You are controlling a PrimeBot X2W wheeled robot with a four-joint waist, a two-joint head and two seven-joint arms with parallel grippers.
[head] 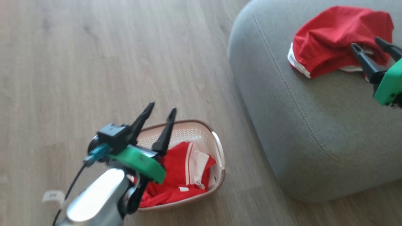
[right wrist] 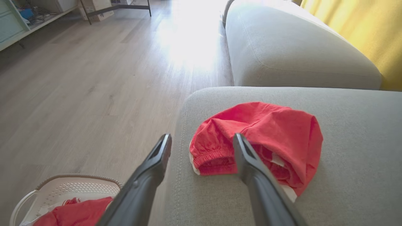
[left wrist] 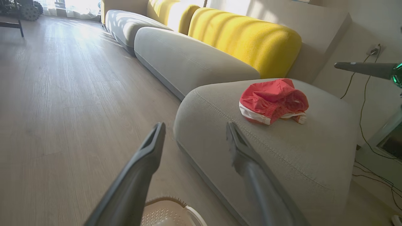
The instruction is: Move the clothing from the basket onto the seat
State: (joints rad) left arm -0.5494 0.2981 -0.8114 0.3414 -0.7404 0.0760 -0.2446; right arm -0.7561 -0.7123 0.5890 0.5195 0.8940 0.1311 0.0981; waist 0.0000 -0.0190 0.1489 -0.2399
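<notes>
Gotta pinch that soft, floppy, lightweight clothing in the basket, lower centre, by a bunched fold. Spread wide and empty: left claw, right claw.

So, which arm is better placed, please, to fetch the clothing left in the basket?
Left, probably: its open jaws hover by the basket and the clothing inside; the right jaws are over the seat.

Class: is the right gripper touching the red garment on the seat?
Apart. The left wrist view shows a clear gap between a finger of the right gripper and the garment.
</notes>
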